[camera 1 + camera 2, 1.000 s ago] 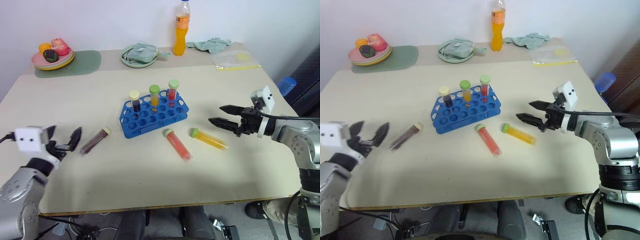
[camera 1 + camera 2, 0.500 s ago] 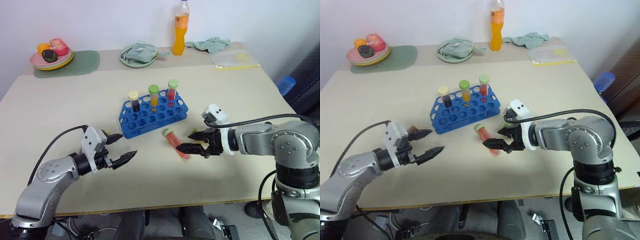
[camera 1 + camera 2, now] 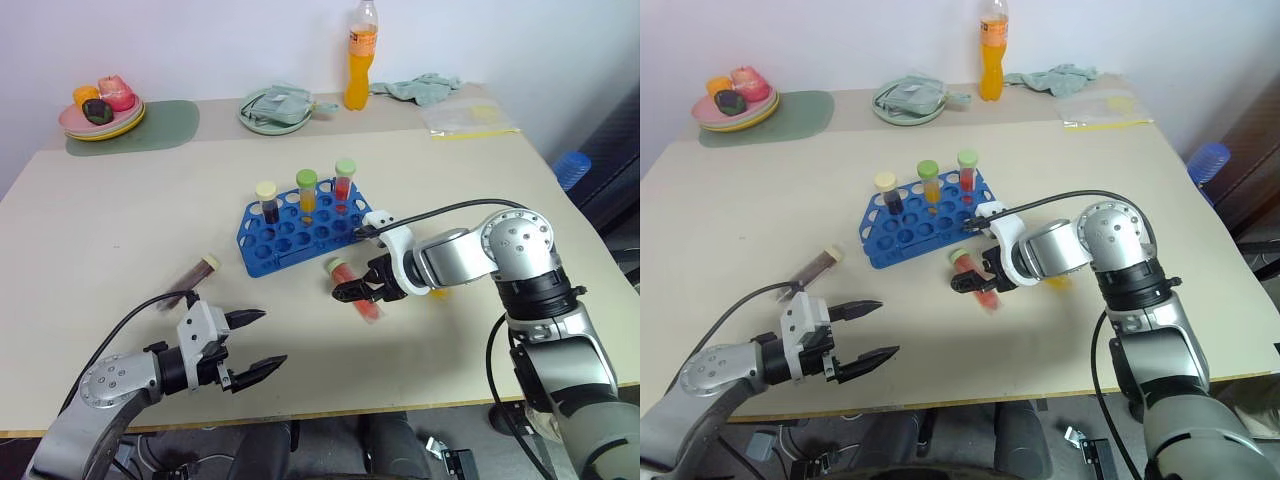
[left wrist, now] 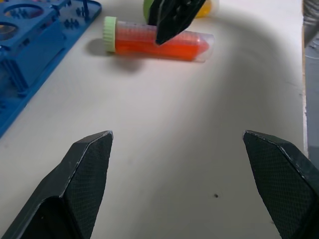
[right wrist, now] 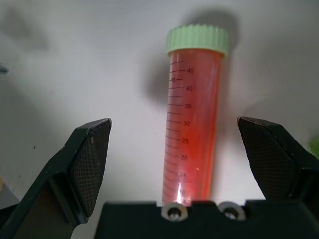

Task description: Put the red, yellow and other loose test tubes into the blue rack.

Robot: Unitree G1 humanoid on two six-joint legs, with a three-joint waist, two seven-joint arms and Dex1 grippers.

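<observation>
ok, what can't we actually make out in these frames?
- Yellow tube: mostly hidden behind the right gripper in both eye views.
- Red tube: its tip is cut off by the gripper body in the right wrist view.
- Dark tube: blurred in the eye views, contents unreadable.
- Blue rack: cut off by the left wrist view's edge.

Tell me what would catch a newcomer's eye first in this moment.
The blue rack at mid-table, with three capped tubes upright along its far row. Just in front of it, the right end effector hangs open over the red test tube, which lies flat on the table between its fingers. The left end effector, also open, hovers near the front edge, with a dark tube lying beyond it.
</observation>
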